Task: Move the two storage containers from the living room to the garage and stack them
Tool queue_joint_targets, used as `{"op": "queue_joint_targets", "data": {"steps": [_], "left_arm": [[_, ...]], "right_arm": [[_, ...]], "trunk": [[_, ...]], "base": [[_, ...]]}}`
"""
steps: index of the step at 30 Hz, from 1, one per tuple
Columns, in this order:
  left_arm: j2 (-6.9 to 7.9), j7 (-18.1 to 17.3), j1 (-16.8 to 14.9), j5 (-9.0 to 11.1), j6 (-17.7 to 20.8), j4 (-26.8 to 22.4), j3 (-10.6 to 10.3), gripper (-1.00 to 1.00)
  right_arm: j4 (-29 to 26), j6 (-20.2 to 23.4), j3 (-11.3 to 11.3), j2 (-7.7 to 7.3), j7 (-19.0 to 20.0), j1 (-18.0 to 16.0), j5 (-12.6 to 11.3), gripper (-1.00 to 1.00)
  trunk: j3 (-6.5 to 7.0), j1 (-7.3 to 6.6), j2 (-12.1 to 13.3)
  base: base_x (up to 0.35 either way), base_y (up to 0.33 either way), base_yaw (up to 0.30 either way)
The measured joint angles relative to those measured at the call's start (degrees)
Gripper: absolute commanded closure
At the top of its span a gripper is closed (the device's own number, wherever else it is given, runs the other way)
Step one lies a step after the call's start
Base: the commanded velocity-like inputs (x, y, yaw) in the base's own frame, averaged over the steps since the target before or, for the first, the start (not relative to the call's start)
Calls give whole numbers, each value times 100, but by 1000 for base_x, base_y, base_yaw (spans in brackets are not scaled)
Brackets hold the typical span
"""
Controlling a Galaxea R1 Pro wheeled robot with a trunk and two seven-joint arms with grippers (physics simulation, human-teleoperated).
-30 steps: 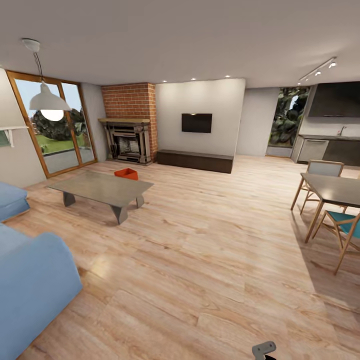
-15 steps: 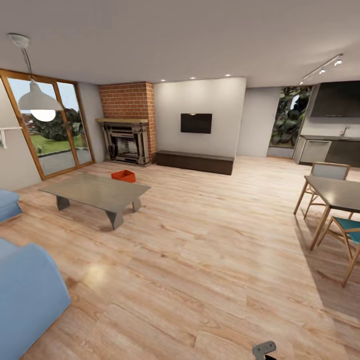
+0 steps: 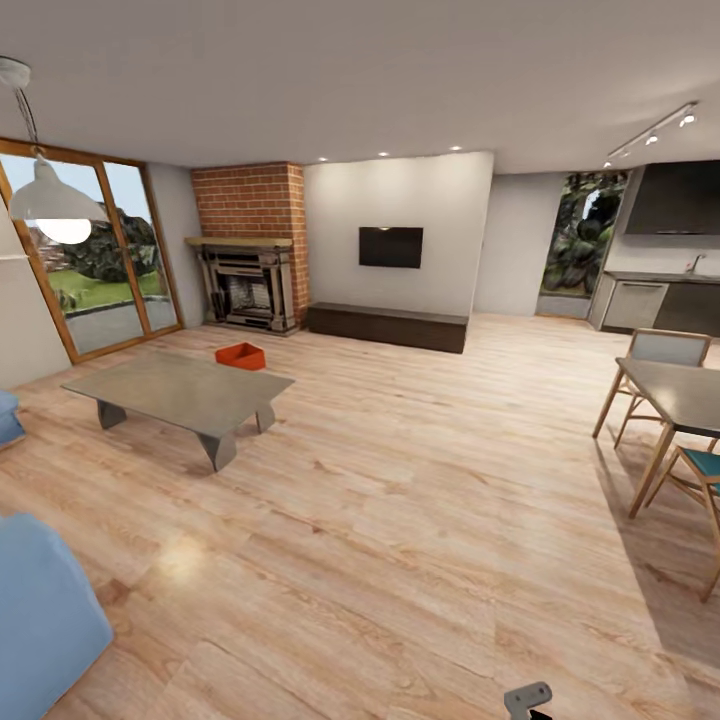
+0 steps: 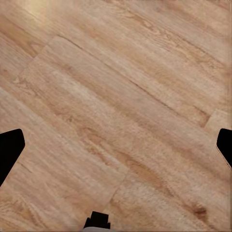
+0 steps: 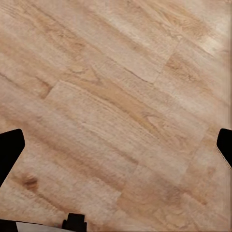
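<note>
I am in the living room with its light wood-plank flooring (image 3: 400, 480). One red-orange storage container (image 3: 241, 356) sits on the planks at the far left, just behind the grey coffee table (image 3: 180, 390) and in front of the brick fireplace (image 3: 250, 285). It is far from both arms. In the left wrist view my left gripper (image 4: 117, 147) is open, dark fingertips (image 4: 9, 150) wide apart over bare planks. My right gripper (image 5: 117, 147) is open too, with nothing between its fingertips (image 5: 9, 147). A grey piece of my arm (image 3: 527, 698) shows at the head view's bottom edge.
A blue sofa (image 3: 40, 590) fills the near left corner. A dark brown long chest (image 3: 388, 326) lies under the wall TV. A dining table (image 3: 680, 395) with chairs stands at the right, a kitchen counter (image 3: 650, 300) behind it. Glass doors (image 3: 95, 270) are at the left.
The whole head view has shifted: sofa, coffee table and container slid leftward in the picture and the dining table moved right, so the camera moved. Both grippers stay open.
</note>
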Motion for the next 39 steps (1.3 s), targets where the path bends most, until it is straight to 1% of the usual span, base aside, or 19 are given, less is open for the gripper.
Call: {"op": "queue_joint_targets", "data": {"steps": [39], "left_arm": [[1,3,0,0,0,0,-1,-100]], "right_arm": [[0,0,0,0,-5,2,9,-100]], "trunk": [[0,0,0]], "base": [[328,-107,0]]}}
